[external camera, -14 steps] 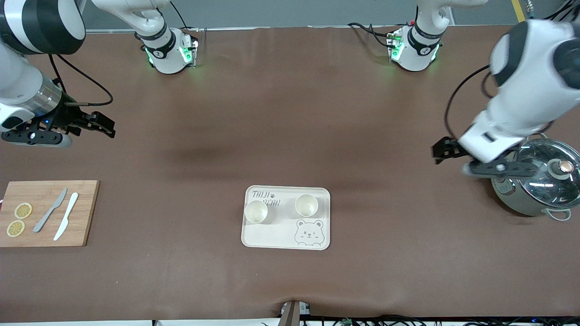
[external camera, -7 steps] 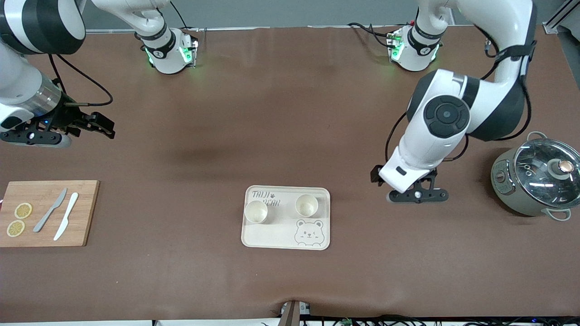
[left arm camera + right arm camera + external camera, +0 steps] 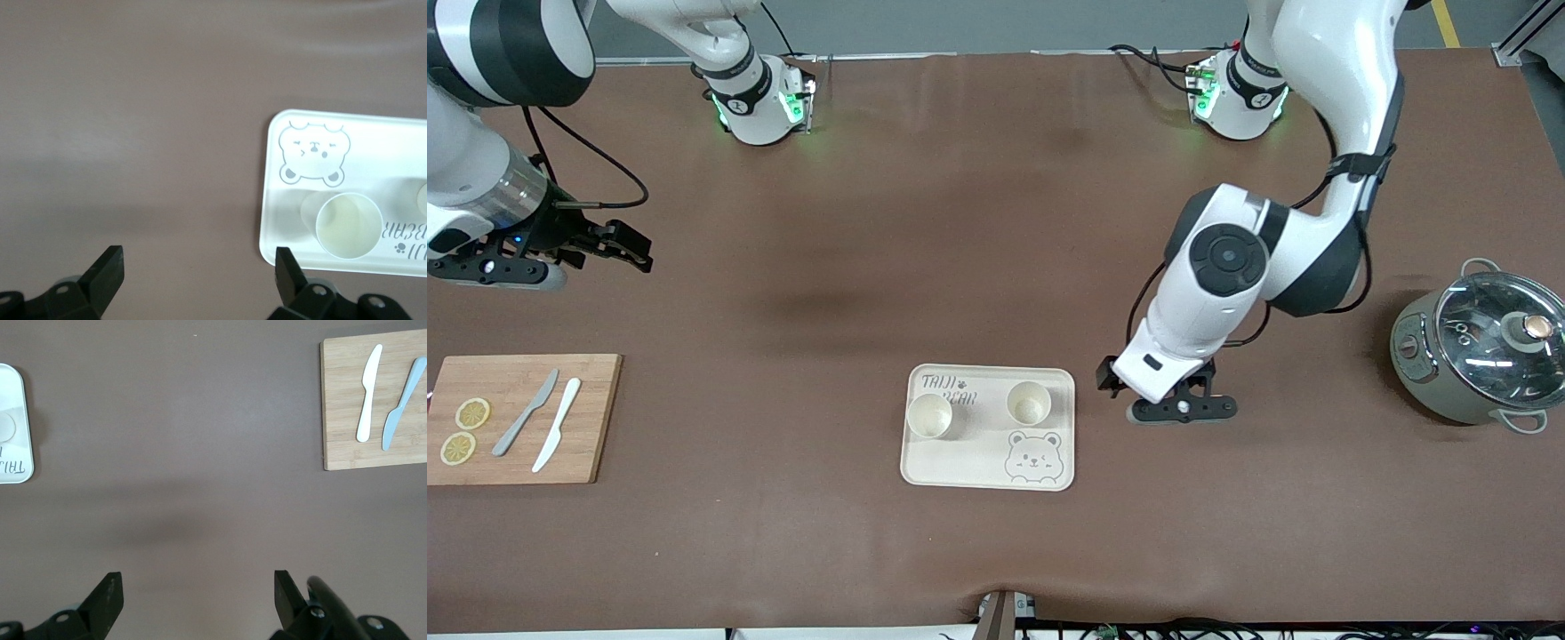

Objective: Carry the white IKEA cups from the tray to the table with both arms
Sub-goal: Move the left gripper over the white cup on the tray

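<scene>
While both white IKEA cups [image 3: 1028,403] [image 3: 929,415] stand upright, mouths up, on the bear-printed tray [image 3: 969,467], the left gripper [image 3: 199,277] hovers spread and empty beside the tray. At the desk's right-arm edge, the right gripper [image 3: 193,600] waits with fingers apart.

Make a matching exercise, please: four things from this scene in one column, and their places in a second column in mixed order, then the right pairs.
Things:
1. white IKEA cups
2. lemon slices
3. left gripper
4. pot

Places:
A. on the wooden cutting board, beside two knives
B. at the left arm's end of the table, under a glass lid
C. upright on the bear-printed tray
D. over the bare table beside the tray, fingers open

Pairs: 1-C, 2-A, 3-D, 4-B
</scene>
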Robot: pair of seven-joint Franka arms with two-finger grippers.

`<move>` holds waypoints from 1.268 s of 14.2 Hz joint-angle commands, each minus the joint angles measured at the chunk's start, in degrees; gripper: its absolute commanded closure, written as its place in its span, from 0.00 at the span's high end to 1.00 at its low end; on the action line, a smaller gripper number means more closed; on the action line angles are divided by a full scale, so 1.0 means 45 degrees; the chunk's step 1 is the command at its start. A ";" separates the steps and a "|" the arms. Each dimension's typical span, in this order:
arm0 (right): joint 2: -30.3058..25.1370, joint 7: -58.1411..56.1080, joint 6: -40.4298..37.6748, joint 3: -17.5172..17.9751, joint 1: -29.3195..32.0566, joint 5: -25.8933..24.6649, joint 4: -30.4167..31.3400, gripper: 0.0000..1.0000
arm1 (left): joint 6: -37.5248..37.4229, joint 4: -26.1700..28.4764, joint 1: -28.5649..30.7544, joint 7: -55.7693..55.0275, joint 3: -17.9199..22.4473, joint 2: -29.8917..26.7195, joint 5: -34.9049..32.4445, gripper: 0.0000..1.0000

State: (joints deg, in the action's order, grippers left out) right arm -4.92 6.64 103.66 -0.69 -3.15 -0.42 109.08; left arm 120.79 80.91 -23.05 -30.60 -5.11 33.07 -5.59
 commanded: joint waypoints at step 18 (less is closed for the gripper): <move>-0.0274 0.0048 0.0109 0.0056 0.0036 -0.0141 0.0155 1.00 | 0.1028 -0.1026 -0.1753 0.0002 0.0080 0.2592 0.0167 1.00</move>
State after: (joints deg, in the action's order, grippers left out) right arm -4.92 6.64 103.93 -0.69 -3.15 -0.42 109.08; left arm 125.24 79.45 -30.48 -31.28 -5.19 42.95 -5.48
